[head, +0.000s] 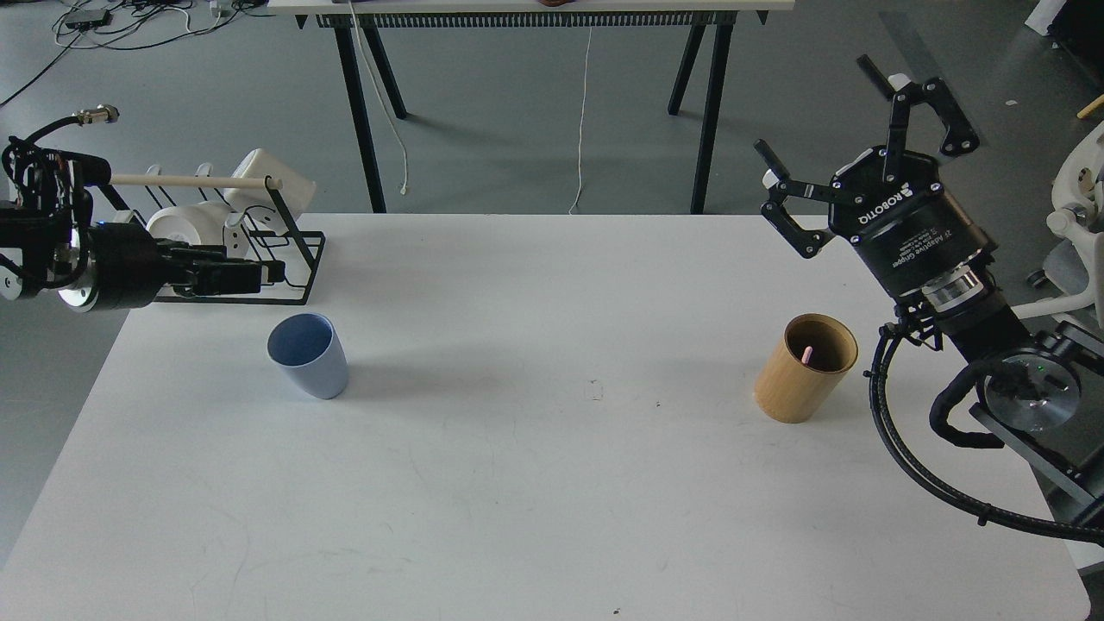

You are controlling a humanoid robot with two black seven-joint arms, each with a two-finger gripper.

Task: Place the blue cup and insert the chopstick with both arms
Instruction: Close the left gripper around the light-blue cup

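Observation:
The blue cup (pixel 309 355) stands upright on the left part of the white table (pixel 552 483). Only the pink tip of the chopstick (pixel 807 354) shows, inside the tan wooden holder (pixel 787 390) at the right. My left gripper (pixel 259 276) reaches in from the left, slanting down, just above and left of the cup and in front of the rack; it is seen side-on and dark, so its fingers cannot be told apart. My right gripper (pixel 815 110) is open and empty, raised above and behind the holder, pointing up and left.
A black wire mug rack (pixel 285 259) with white mugs (pixel 177 226) and a pale wooden dowel (pixel 194 181) stands at the table's back left corner. A black-legged table (pixel 362 121) stands behind. My right arm's cable (pixel 914 466) hangs over the right edge.

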